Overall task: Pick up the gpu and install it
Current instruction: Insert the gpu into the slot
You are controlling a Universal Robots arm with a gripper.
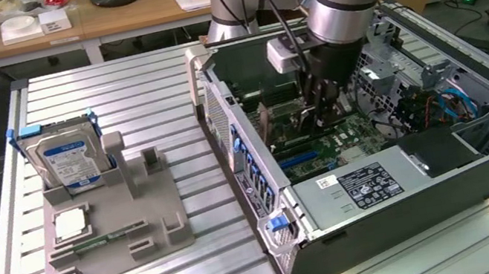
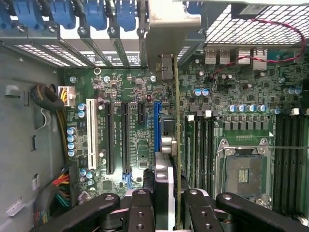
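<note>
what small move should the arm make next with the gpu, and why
Probably nudge the gpu sideways toward the long blue slot before lowering it. The gripper is shut on the card, which it holds edge-on above the motherboard. In the wrist view the card's edge runs beside that slot, not over it.

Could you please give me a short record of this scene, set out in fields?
gripper: shut on the gpu, inside the computer case
gpu: held edge-on over the motherboard, near the blue slot; seating cannot be told
hard drive: upright in the gray fixture on the table, outside the case
</note>
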